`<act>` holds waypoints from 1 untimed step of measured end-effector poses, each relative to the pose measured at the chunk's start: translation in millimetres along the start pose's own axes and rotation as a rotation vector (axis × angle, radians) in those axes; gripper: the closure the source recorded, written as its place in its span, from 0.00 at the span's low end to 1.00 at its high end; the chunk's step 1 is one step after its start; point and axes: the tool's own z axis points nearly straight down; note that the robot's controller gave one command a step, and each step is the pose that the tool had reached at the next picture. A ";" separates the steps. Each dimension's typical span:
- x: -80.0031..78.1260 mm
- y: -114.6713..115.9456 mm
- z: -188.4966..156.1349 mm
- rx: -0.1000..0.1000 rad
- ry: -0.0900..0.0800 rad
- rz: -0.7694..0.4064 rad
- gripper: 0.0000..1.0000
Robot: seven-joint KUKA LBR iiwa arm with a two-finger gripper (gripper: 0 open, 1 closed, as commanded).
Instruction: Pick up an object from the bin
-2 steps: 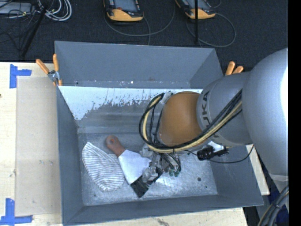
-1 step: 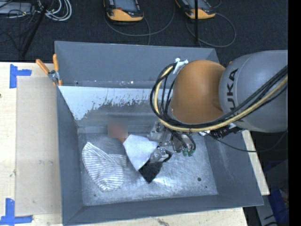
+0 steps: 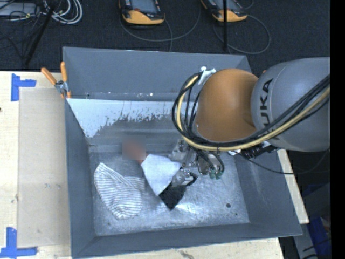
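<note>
The end effector (image 3: 186, 177) sits low near the middle of the grey metal bin (image 3: 135, 85), largely hidden beneath the arm's rounded orange cover (image 3: 226, 107). I cannot tell whether it is open or closed, or whether it has hold of anything. Its tip meets the upper end of a flat black wedge-shaped piece (image 3: 171, 197), possibly fabric, which lies on the bin floor against a crumpled white cloth (image 3: 155, 171). A grey-striped white rag (image 3: 118, 192) lies just to the left. Behind them, a pinkish blurred lump (image 3: 133, 150) is hard to make out.

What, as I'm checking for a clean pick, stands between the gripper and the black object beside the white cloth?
Nothing visible: the gripper is at the upper end of the black object; the white cloth lies alongside.
</note>
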 end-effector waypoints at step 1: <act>-3.5 2.4 -47.8 0.000 0.004 -0.041 1.00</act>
